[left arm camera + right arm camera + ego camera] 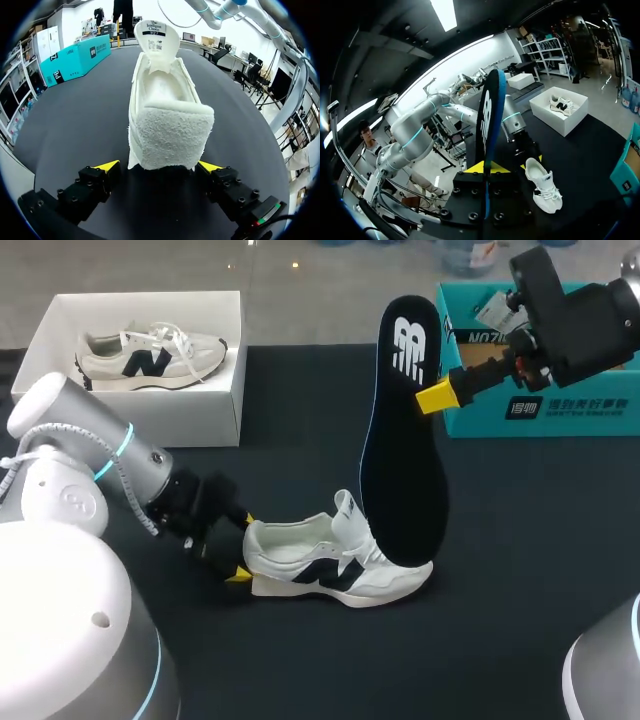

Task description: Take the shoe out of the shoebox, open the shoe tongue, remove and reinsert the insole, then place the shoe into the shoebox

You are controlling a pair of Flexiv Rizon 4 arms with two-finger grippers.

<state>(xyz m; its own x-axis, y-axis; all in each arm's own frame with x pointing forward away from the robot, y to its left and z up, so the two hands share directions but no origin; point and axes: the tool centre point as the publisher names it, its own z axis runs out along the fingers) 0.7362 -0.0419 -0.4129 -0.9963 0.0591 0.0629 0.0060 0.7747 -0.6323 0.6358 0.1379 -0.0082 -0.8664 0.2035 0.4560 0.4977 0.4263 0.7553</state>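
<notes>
Head view: right gripper (pixel 440 395) clamps the insole (pixel 405 440), which hangs near upright, lower end overlapping in view the toe end of the shoe (pixel 335 565) lying on the table (pixel 520 570); left wrist view: left gripper (pixel 159 167) spread, straddling the heel; right wrist view: shoe ahead of the fingers, beyond the insole.

A black table (pixel 520 540) carries everything here. Near its middle a white shoe (pixel 330 565) with a dark side marking stands upright on its sole. At the back left sits an open white shoebox (pixel 215 390). At the back right is a teal box (pixel 560 410), well apart from it.
</notes>
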